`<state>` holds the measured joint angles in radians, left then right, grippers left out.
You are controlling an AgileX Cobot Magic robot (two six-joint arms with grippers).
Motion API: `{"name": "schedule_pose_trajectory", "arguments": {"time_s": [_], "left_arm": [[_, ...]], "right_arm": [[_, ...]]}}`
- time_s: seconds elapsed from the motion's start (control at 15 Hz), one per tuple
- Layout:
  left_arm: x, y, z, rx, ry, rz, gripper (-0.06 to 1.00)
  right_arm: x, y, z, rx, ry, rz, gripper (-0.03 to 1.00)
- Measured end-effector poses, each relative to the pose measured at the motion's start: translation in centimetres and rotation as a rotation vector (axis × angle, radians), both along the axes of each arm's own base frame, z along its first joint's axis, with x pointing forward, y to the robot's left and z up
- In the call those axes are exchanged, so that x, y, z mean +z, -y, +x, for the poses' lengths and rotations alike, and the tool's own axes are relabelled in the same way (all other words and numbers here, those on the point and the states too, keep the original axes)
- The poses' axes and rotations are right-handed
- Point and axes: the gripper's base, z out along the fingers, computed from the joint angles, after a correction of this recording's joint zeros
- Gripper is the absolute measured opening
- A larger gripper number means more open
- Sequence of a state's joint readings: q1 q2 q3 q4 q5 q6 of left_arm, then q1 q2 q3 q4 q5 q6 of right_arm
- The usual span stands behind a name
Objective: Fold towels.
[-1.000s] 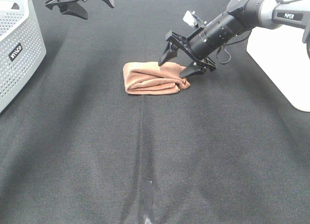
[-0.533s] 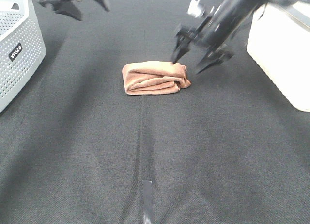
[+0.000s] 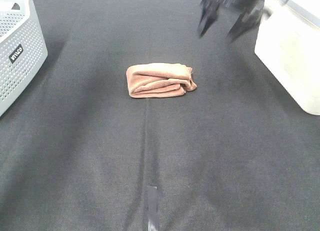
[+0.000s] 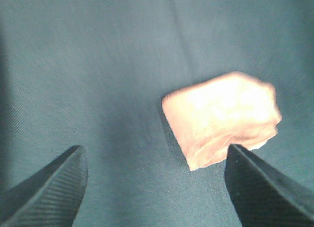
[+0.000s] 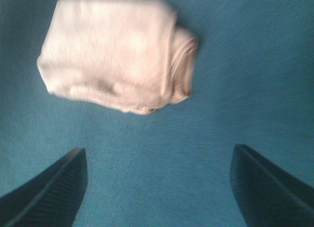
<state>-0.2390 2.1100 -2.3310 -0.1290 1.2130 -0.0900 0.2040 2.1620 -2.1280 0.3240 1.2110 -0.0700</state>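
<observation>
Towel, rust-brown and folded into a compact bundle, lies alone on the dark cloth table. Right gripper hangs blurred above, spread wide and empty; left gripper is likewise wide and empty.

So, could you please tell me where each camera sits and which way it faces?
Exterior high: mounted high, looks down on the table, towel, basket; blurred right gripper at top.
Left wrist: on the left arm, faces down; fingertips show.
Right wrist: on the right arm, faces down; fingertips show.
All share the towel.
</observation>
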Motion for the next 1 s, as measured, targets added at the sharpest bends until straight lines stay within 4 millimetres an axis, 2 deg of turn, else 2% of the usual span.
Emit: {"name": "schedule_pose_trajectory", "arguments": {"time_s": [0.13,0.27,0.4,0.47,0.67,0.87,1.0], "left_arm": [[0.9,-0.7,-2.0,-0.002,-0.010,0.042,0.74],[1.1,-1.6,-4.9,0.000,-0.060,0.078,0.74],[1.3,-3.0,-9.4,0.003,-0.104,0.119,0.74],[1.3,-3.0,-9.4,0.003,-0.104,0.119,0.74],[2.4,-4.6,-15.6,0.005,-0.103,0.125,0.74],[3.5,-6.4,-23.3,0.021,-0.050,0.095,0.74],[2.6,-7.4,-28.0,0.022,-0.030,0.076,0.74]], "right_arm": [[2.8,0.5,-1.8,-0.003,0.046,-0.011,0.75],[5.2,1.4,-4.7,-0.005,0.071,-0.039,0.75],[6.6,2.7,-8.8,-0.008,0.066,-0.089,0.75],[6.6,2.7,-8.8,-0.008,0.066,-0.089,0.75],[8.4,4.3,-15.2,-0.012,0.084,-0.118,0.75],[8.8,5.8,-22.3,-0.013,0.105,-0.117,0.75],[7.8,6.8,-26.9,-0.014,0.110,-0.116,0.75]]}}
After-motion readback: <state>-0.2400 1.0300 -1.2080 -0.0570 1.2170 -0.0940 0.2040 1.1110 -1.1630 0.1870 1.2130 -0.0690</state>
